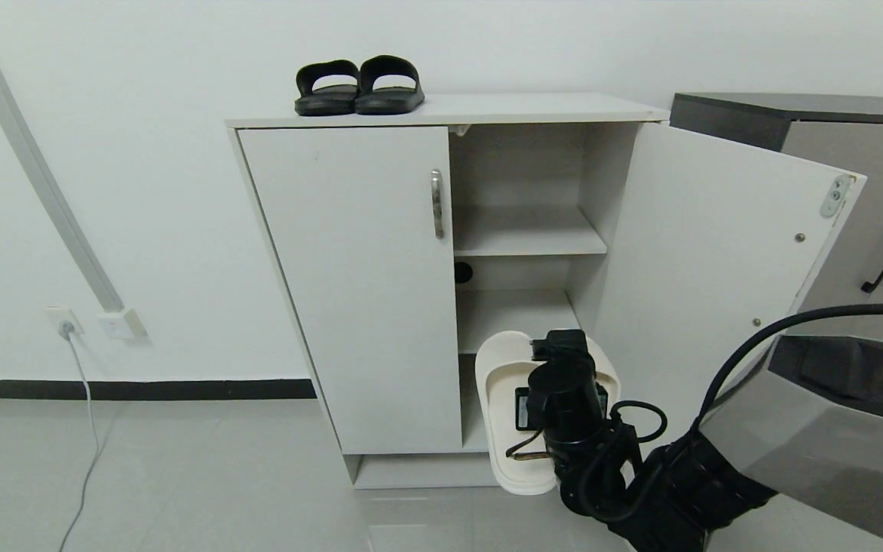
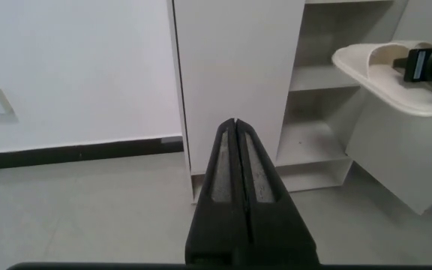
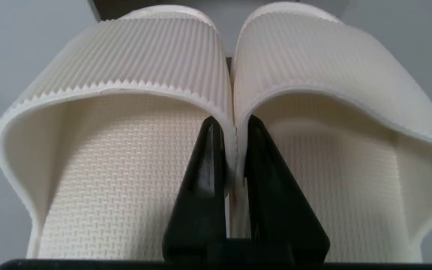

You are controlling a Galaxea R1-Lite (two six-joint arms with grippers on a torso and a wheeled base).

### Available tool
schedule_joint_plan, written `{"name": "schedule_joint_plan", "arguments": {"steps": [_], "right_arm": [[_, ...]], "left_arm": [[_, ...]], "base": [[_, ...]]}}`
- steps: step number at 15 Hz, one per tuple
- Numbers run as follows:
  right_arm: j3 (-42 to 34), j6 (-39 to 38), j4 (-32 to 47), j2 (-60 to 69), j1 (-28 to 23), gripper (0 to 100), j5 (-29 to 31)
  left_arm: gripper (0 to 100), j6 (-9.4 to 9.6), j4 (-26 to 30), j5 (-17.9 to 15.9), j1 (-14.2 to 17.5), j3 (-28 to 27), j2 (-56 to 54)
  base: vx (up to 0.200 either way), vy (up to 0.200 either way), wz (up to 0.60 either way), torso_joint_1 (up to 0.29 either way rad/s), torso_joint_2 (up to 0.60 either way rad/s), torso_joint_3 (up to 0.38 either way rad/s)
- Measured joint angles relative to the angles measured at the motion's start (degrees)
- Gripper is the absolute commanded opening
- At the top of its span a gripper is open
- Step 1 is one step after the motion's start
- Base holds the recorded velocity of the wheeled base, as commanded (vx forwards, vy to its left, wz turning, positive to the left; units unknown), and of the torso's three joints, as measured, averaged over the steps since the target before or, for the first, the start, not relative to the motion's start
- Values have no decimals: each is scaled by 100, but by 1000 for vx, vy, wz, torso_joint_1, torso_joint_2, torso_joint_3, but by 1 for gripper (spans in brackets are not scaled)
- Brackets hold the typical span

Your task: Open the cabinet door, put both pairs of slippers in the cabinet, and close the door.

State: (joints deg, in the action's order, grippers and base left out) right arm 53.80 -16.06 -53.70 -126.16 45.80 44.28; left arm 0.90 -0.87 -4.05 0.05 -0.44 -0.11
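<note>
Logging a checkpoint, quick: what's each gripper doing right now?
Left gripper: closed, empty.
Right gripper: closed, holding the cream slippers.

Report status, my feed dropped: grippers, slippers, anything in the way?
Right gripper shut on white slippers, in front of the open cabinet. Left gripper shut, empty. Black slippers on its top. Right door open, nothing seen blocking.
</note>
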Motion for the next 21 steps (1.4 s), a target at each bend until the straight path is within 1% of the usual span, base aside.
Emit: {"name": "schedule_joint_plan", "arguments": {"steps": [4,10,21], "right_arm": [[-72,73,-134,-135,-77,0,-40],[-317,308,-129,-187,-451,0,-35],[-344,438,-129,-245,-713,0,-24]], "left_arm": [[0,-4,2,9,-2,0,0],[0,-30,0,9,2,0,1],[0,-52,0,9,2,0,4]], "base": [[0,0,0,0,0,0],[0,0,0,0,0,0],[0,0,0,0,0,0]]}}
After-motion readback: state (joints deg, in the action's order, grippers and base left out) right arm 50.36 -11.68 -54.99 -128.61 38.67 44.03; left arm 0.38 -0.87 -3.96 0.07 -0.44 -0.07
